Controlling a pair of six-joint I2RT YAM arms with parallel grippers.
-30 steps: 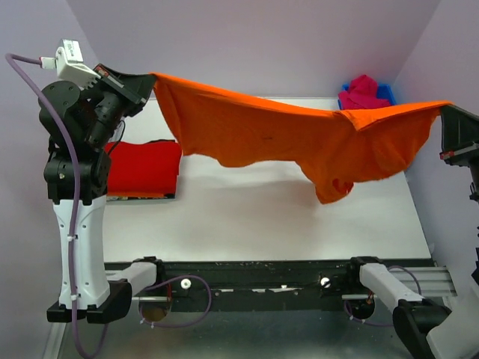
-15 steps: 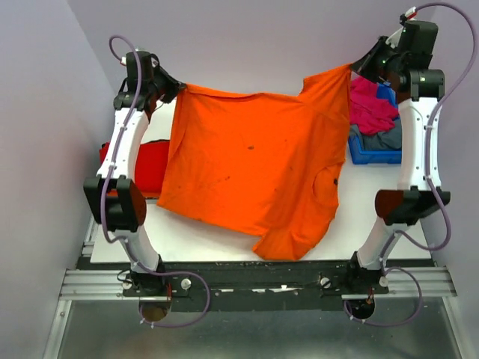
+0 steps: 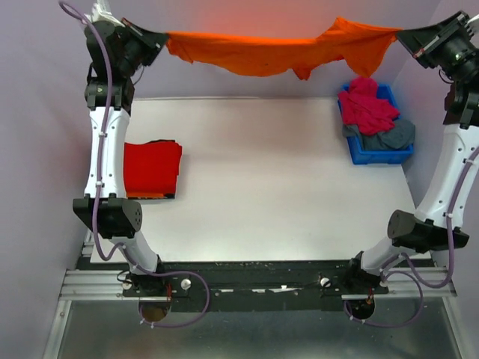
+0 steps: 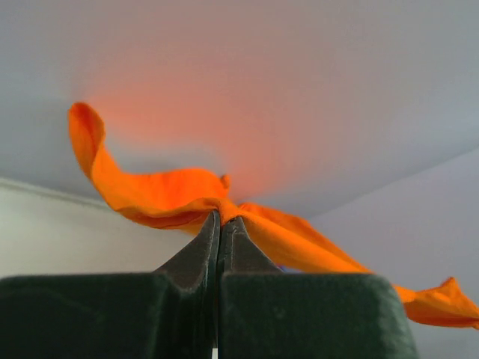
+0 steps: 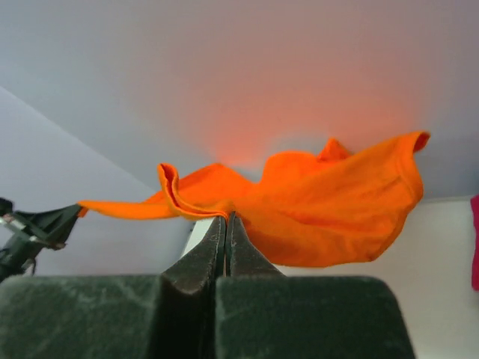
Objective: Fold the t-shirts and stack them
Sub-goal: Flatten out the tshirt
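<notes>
1. Counter [image 3: 262,194]: carrying a folded pile at its left side and a bin at its far right corner.
2. Orange t-shirt [image 3: 277,52]: hanging stretched between the two arms, high over the far edge of the counter. It is sagging in the middle, touching nothing below, and is not folded yet.
3. Red t-shirt [image 3: 152,168]: lying folded flat at the left. A thin orange strip is showing under its near edge; can't tell if that is another shirt. Counting red as done.
4. Blue bin [image 3: 378,155]: holding a crumpled magenta t-shirt [image 3: 367,105] on top of a grey-blue t-shirt [image 3: 391,136]. Both are waiting, unfolded.
5. Left end effector [image 4: 221,224]: clamping tight on one end of the orange t-shirt, with the cloth pinched between its fingers.
6. Right end effector [image 5: 226,223]: pinching the opposite end the same way, with no gap showing between the fingers.
7. Progress, judging by the layout: at least one shirt done, one in hand, two left in the bin. I'm reading the current step as spreading the orange one before laying it flat on the counter. Then fold it, stack it on red, and repeat for magenta and grey-blue.
</notes>
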